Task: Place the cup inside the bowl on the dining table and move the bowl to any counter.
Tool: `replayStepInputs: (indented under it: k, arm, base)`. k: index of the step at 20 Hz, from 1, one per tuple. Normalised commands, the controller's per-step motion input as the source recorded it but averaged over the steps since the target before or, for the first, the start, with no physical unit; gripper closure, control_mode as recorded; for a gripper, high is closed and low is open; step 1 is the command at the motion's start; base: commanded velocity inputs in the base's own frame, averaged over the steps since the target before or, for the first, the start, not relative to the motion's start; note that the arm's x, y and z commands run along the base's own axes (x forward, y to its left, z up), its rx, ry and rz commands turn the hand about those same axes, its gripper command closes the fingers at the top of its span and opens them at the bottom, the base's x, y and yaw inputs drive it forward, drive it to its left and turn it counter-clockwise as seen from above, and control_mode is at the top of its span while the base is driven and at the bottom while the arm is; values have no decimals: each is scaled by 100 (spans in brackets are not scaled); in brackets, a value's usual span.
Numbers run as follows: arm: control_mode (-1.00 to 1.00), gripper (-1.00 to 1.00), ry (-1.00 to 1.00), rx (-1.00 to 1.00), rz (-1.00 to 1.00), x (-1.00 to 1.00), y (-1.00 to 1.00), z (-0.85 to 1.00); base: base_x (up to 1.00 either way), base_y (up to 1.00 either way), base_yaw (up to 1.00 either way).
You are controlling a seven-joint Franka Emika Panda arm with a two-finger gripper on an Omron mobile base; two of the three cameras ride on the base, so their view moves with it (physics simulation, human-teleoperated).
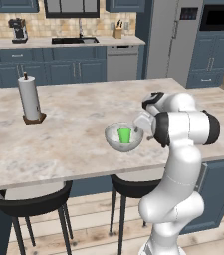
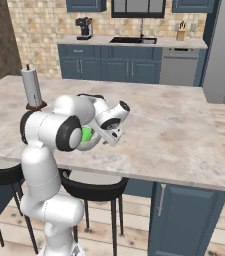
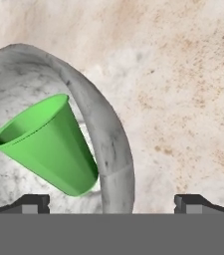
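Observation:
The bright-green cup leans tilted inside the grey-white speckled bowl, which rests near the front edge of the dining table. My gripper is open and sits low at the bowl's right side. Its two fingertips stand one on each side of the bowl's rim, holding nothing. In the left base view my hand hangs just right of the bowl. In the right base view my arm covers most of the bowl, and a patch of the green cup shows.
A paper towel roll on a stand stands at the table's left. Black stools sit under the front edge. The counter over blue cabinets runs along the back wall with a sink, a coffee machine and a knife block.

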Motion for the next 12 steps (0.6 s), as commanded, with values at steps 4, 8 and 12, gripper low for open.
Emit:
replayStepInputs:
  k: [4,8,12]
  arm:
    - [-100,-100,0,0,0,2,0,-7]
    - [-100,-100,0,0,0,0,1,-5]
    - [-100,-100,0,0,0,0,6,-15]
  base:
    - [0,0,0]
    - [0,0,0]
    - [0,0,0]
